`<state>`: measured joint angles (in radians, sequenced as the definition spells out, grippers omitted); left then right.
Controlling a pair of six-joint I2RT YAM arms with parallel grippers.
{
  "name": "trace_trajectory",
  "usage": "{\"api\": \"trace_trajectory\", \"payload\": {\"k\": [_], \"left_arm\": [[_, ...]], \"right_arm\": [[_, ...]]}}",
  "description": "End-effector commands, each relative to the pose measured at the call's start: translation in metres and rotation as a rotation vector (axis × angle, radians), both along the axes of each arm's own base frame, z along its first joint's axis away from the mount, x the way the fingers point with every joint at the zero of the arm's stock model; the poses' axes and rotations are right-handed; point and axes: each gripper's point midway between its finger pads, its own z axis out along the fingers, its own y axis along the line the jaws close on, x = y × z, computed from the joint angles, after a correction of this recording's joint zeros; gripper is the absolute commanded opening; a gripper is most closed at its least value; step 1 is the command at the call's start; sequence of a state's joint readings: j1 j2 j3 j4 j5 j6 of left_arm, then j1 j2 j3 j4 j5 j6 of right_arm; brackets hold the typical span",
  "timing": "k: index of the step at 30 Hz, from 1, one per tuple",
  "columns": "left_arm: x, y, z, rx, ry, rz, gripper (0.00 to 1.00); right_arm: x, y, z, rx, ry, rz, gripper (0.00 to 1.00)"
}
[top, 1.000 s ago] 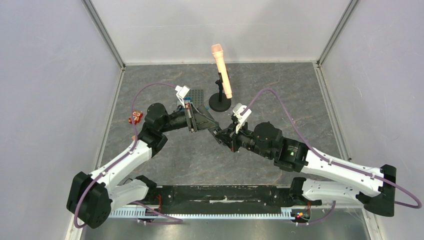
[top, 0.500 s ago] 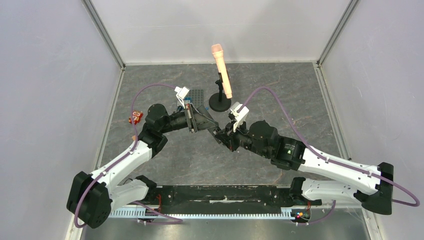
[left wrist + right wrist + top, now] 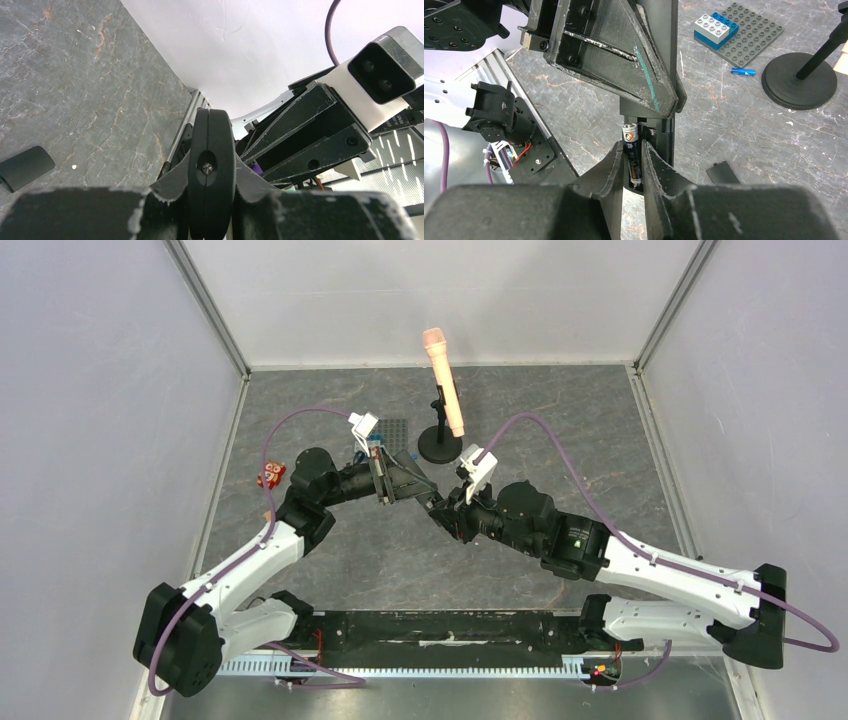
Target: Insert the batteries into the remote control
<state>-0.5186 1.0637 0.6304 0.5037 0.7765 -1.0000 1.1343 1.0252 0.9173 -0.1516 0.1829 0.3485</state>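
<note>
Battery's lower end is hiding between the right gripper's fingers, jaws standing barely apart; pinch or mere contact unclear. Battery is sitting at the remote control's open compartment. Left gripper is clamping the remote control. Back cover is lying on bare table right of the remote control.

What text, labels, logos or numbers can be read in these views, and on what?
No text reads clearly anywhere.
On the slim dark battery in the flat black remote control: a round orange logo, and print too small to read.
On the slim blue battery lying on the grey stone-look table: nothing legible.
On the dark label strip at the edge of the left wrist view: pale print, blurred.
</note>
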Motion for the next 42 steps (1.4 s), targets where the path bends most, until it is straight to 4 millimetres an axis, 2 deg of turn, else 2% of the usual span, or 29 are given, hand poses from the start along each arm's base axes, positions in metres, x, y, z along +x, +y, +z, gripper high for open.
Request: {"api": "trace_trajectory", "payload": {"k": [1,10,24,25,28,31,35,38,42], "left_arm": [[-0.006,0.002,0.034,-0.080,-0.116,-0.003,0.02],[-0.005,0.002,0.032,-0.077,-0.111,-0.003,0.02],[-0.002,0.001,0.031,-0.074,-0.108,0.007,0.02],[-0.002,0.001,0.032,-0.075,-0.109,0.009,0.02],[-0.001,0.002,0.032,-0.075,-0.107,0.023,0.02],[0.002,0.004,0.033,-0.071,-0.096,0.047,0.02],[0.008,0.007,0.037,-0.060,-0.063,0.098,0.02],[0.010,0.008,0.042,-0.064,-0.045,0.114,0.02],[0.013,0.010,0.047,-0.075,-0.006,0.144,0.02]], "right_arm": [[0.002,-0.007,-0.011,-0.058,0.021,-0.027,0.22],[0.006,-0.012,0.007,-0.018,0.012,-0.065,0.35],[0.001,-0.024,0.052,0.122,0.036,-0.106,0.54],[0.001,-0.026,0.055,0.139,0.042,-0.116,0.57],[0.001,-0.035,0.064,0.205,0.084,-0.168,0.97],[0.004,-0.050,0.068,0.296,0.161,-0.267,0.98],[0.001,-0.058,0.060,0.422,0.307,-0.351,0.98],[-0.001,-0.053,0.059,0.522,0.399,-0.363,0.98],[-0.005,-0.036,0.077,0.652,0.441,-0.290,0.98]]}}
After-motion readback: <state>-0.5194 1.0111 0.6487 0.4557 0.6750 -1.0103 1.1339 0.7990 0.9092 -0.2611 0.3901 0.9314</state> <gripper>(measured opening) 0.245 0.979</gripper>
